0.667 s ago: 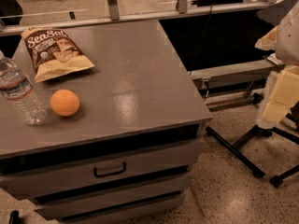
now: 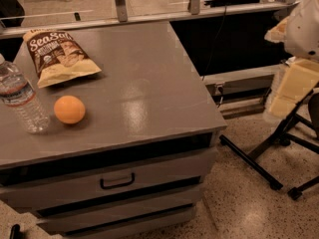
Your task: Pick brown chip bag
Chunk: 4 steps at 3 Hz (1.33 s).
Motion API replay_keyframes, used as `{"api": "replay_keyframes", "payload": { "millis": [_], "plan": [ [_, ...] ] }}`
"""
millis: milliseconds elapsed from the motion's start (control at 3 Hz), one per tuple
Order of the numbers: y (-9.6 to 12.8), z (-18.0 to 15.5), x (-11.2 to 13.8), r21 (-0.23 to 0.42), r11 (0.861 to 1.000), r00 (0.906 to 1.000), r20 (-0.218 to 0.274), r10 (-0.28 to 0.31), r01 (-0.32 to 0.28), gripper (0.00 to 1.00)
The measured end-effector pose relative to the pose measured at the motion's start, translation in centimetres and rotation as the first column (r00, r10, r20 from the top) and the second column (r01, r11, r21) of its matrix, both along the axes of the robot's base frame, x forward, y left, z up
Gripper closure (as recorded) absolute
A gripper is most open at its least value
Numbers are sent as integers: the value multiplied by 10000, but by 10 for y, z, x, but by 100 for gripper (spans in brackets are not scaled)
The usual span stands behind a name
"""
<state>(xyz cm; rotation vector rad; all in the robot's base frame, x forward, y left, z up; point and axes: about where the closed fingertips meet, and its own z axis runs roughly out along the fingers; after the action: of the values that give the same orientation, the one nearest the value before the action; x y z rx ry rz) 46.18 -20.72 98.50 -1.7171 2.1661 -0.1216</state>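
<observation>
One orange (image 2: 69, 109) near brown chip bag (image 2: 59, 56), pincer (image 2: 290, 87) right

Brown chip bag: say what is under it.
The brown chip bag lies on the grey cabinet top; anything beneath is covered. The gripper hangs far right, beyond the cabinet top.

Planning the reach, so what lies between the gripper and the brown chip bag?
In the camera view, only bare grey cabinet top: the gripper hangs off its right side, the brown chip bag lies back left.
</observation>
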Motion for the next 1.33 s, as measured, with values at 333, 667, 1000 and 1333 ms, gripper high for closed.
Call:
{"api": "replay_keyframes", "payload": {
  "millis": [333, 667, 1000, 1333],
  "plan": [
    [29, 2, 72, 245, 9988, 9960, 789, 415, -435, 0],
    [67, -3, 162, 661, 9936, 9839, 1592, 806, -920, 0],
    [121, -19, 268, 1649, 9777, 9612, 2630, 832, -1297, 0],
    [180, -52, 338, 2819, 9459, 9578, 2758, 804, -1606, 0]
  ]
}}
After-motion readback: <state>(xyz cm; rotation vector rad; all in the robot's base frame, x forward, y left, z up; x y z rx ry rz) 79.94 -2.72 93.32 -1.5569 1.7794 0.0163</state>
